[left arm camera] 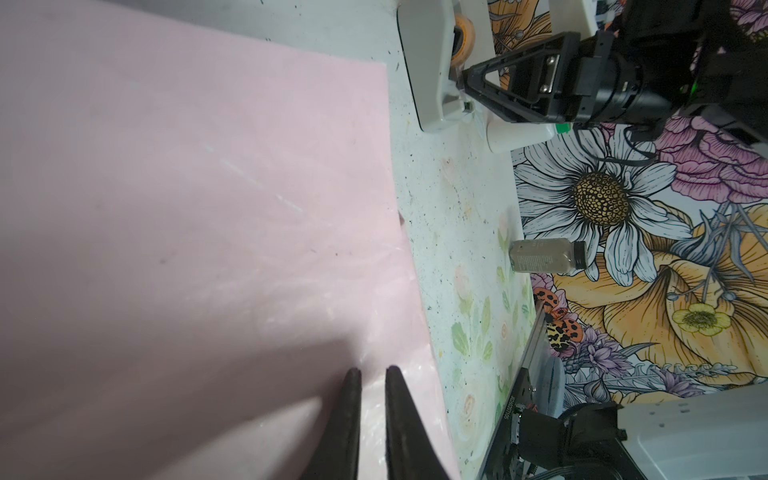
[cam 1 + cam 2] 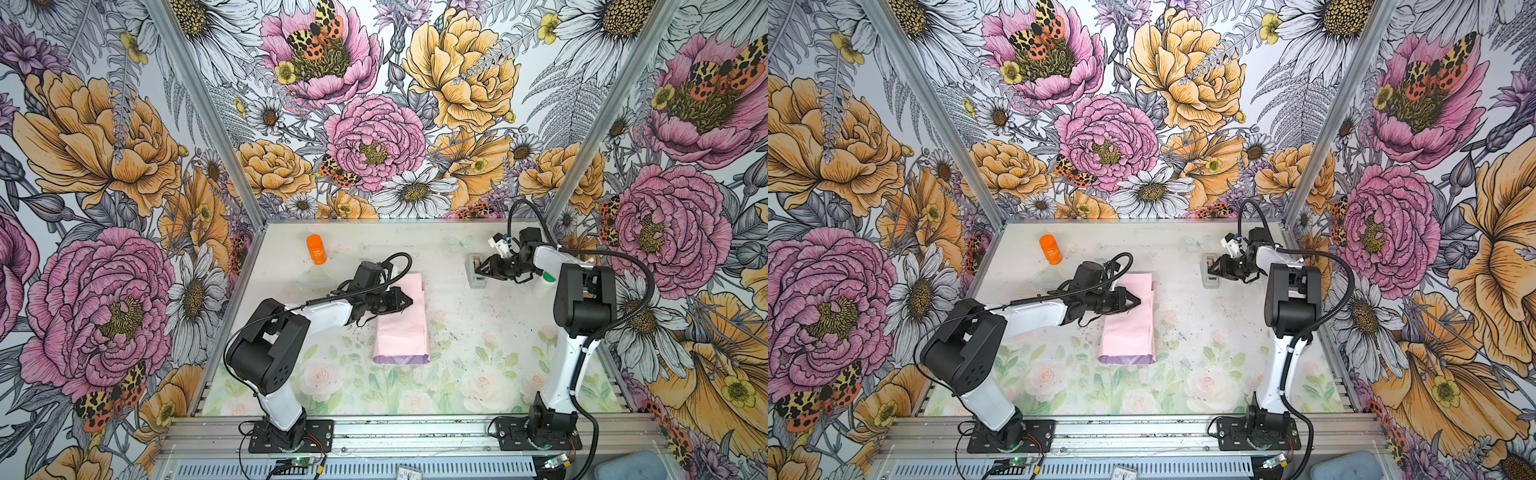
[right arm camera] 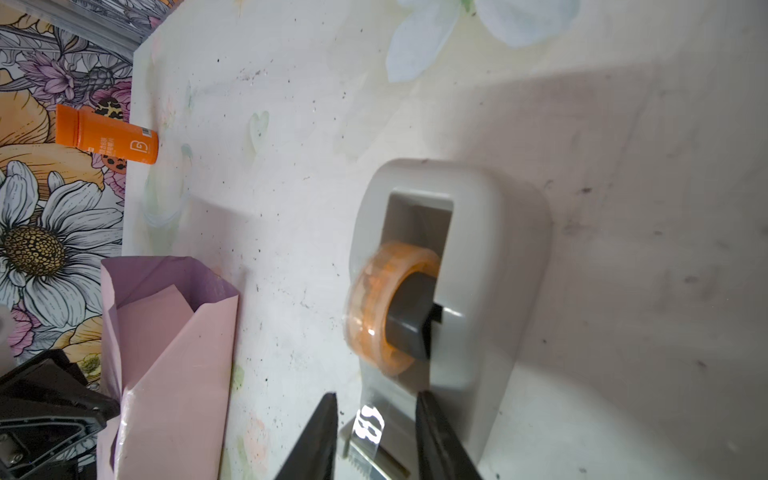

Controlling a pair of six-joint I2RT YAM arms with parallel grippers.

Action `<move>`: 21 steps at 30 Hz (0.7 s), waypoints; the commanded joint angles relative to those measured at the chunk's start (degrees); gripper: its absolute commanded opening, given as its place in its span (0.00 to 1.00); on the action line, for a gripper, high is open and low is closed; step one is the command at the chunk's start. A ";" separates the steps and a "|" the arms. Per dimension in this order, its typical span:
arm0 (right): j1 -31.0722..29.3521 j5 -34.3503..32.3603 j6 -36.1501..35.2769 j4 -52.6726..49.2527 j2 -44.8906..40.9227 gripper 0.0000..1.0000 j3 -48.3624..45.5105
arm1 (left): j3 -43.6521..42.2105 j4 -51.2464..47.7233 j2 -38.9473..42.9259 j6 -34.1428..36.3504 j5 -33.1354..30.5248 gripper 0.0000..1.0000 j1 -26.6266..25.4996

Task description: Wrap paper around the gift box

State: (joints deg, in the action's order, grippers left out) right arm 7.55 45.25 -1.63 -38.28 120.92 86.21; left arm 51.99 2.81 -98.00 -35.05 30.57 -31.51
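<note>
The paper (image 2: 402, 322) was folded over, untaped, under the nearly closed left claw (image 2: 409, 302); the right claw (image 3: 376, 432) straddled the tape (image 3: 368, 426), apart.

White arms (image 2: 328, 318), black joints (ribbed cables)

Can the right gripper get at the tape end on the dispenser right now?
Probably yes: the right gripper stands open astride the tape end at the dispenser, nothing between.

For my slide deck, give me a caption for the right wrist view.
Right gripper open astride the tape end at the grey tape dispenser, folded paper beside it.
</note>
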 commanded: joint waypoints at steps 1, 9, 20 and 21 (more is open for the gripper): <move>0.04 2.63 -3.67 -3.83 2.30 0.33 2.02 | -1.18 -5.31 -2.54 0.22 -3.47 0.16 -0.05; 0.07 2.64 -5.71 -7.03 4.73 0.31 4.43 | -1.36 -5.20 -2.46 0.29 -3.52 0.16 0.02; 0.60 7.00 -6.71 -8.39 7.40 0.24 7.04 | -1.61 -5.22 -2.57 0.55 -3.84 0.15 0.05; 0.70 7.32 -6.63 -8.39 7.45 0.23 7.20 | -1.69 -5.26 -2.53 0.59 -3.85 0.15 0.00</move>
State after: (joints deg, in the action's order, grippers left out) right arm 8.05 51.51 -7.20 -44.95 126.45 92.55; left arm 51.99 2.81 -98.00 -35.03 30.52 -31.48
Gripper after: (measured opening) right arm 0.232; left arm 0.154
